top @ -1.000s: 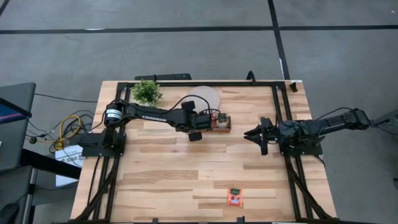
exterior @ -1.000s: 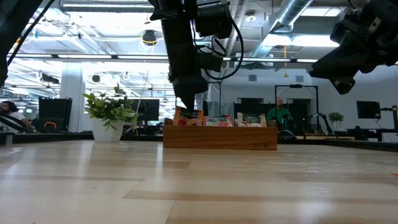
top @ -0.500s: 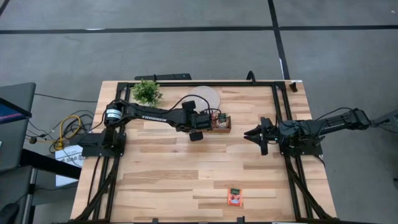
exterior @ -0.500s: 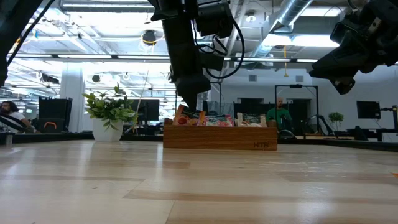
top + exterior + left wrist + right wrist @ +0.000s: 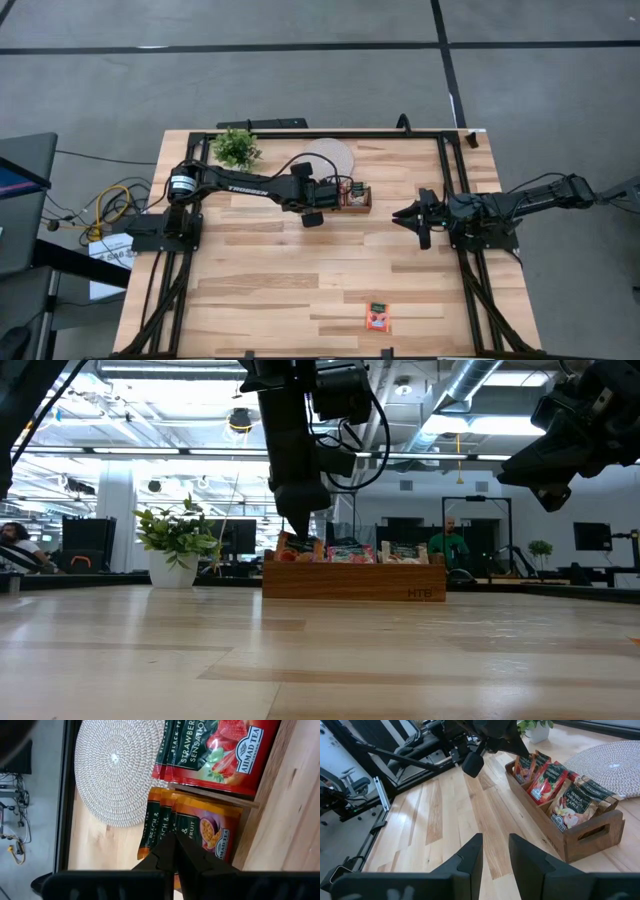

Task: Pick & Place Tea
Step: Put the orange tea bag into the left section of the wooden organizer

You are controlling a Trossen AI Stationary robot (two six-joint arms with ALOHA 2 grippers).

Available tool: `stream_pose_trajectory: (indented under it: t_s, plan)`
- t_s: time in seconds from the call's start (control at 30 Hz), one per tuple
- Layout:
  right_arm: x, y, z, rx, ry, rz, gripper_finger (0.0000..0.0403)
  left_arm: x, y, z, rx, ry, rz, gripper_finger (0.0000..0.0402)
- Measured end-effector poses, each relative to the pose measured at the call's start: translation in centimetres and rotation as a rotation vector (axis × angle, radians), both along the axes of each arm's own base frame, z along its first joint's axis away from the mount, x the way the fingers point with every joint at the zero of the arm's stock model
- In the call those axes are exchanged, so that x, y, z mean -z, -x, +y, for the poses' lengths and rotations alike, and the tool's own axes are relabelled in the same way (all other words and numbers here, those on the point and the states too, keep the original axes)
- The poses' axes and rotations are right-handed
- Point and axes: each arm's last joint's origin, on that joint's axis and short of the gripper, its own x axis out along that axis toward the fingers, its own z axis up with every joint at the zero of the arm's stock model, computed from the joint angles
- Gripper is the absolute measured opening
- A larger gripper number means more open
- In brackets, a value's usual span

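Currently I see left hand point(image 5: 172, 851) pinched together on an upright orange tea sachet point(image 5: 205, 831) in the tray point(image 5: 580, 837); right hand point(image 5: 495, 851) apart, idle.

bright even overhead light, soft shadows

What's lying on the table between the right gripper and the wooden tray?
Nothing: in the high view only bare table lies between the right gripper and the tray. The right wrist view shows the same.
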Motion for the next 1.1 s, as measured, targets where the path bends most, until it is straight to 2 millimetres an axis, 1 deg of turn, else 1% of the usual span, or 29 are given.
stream_pose_trajectory:
  t_s: [0.1, 0.17, 0.27, 0.43, 0.53, 0.63, 0.73, 0.8, 0.93, 1.1]
  plan:
    - [0.0, 0.0, 0.0, 0.0, 0.0, 0.0, 0.0086, 0.0, 0.0, 0.0, 0.0, 0.0, 0.0, 0.0002]
    - [0.0, 0.0, 0.0, 0.0, 0.0, 0.0, 0.0086, 0.0, 0.0, 0.0, 0.0, 0.0, 0.001, 0.0011]
    - [0.0, 0.0, 0.0, 0.0, 0.0, 0.0, 0.0086, 0.0, 0.0, 0.0, 0.0, 0.002, 0.001, 0.0035]
    - [0.0, 0.0, 0.0, 0.0, 0.0, 0.0, 0.0086, 0.0, 0.0, 0.0, -0.004, -0.002, 0.0, 0.0092]
    - [0.0, 0.0, 0.0, 0.0, 0.0, 0.0, 0.0086, 0.0, 0.0, 0.0, -0.005, -0.007, 0.001, 0.0119]
    - [0.0, 0.0, 0.0, 0.0, 0.0, 0.0, 0.0086, 0.0, 0.1, 0.0, -0.005, -0.009, 0.014, 0.0134]
    - [0.0, 0.0, 0.0, 0.0, 0.0, 0.0, 0.0086, -0.2, 0.6, -0.3, -0.003, -0.037, 0.054, 0.0139]
    - [0.0, 0.0, 0.0, 0.0, 0.0, 0.0, 0.0086, -1.0, 1.2, -0.6, -0.002, -0.071, 0.079, 0.014]
    - [0.0, 0.0, 0.0, 0.0, -0.001, 0.0, 0.0086, -3.3, 2.8, -1.1, -0.02, -0.124, 0.085, 0.014]
    - [-0.1, 0.0, 0.0, 0.007, -0.029, -0.007, 0.0086, -7.5, 5.6, -1.7, -0.133, -0.09, -0.053, 0.014]
